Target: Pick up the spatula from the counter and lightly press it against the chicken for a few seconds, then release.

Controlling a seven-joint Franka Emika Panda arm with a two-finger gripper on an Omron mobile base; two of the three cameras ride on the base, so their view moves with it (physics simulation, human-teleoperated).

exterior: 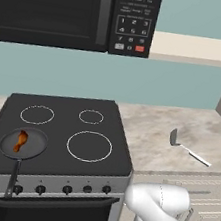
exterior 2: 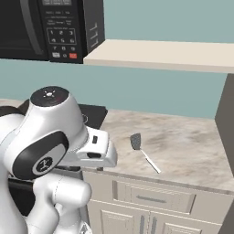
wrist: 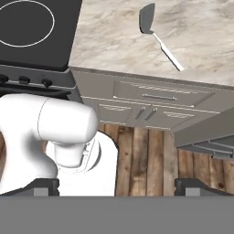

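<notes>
In the left base view, a pan point(exterior: 24, 143) sits on the front-left ring of the black stove point(exterior: 59, 125), its long handle reaching out over the row of knobs point(exterior: 64, 189). A piece of chicken point(exterior: 21, 141), orange-brown, lies inside the pan. Above the stove hangs a dark microwave point(exterior: 53, 7) with its keypad on the right side. To the right of the stove runs a marbled surface point(exterior: 151, 124), and a pale shelf point(exterior: 198, 48) is fixed on the blue-green wall above it.

The spatula point(exterior: 175, 138) lies flat on the surface, well apart from the pan and right of the stove. Its dark blade points toward the back and the stove side; its pale thin handle runs toward the front edge and away from the stove. Nothing touches it.

In the right base view, the white arm point(exterior 2: 50, 137) rises in front of the stove's corner, and the spatula point(exterior 2: 135, 141) lies to its right, near the front of the surface point(exterior 2: 183, 137).

The hand view looks down from in front of the surface point(wrist: 114, 41). The spatula point(wrist: 147, 19) is at the top, blade up, handle slanting down to the right toward the edge. Below it are cabinet drawers point(wrist: 155, 98) and a wooden floor point(wrist: 151, 160). The hand point(wrist: 119, 187) hangs well clear of the spatula, out in front of the cabinets, its two tips spread wide with nothing between them.
</notes>
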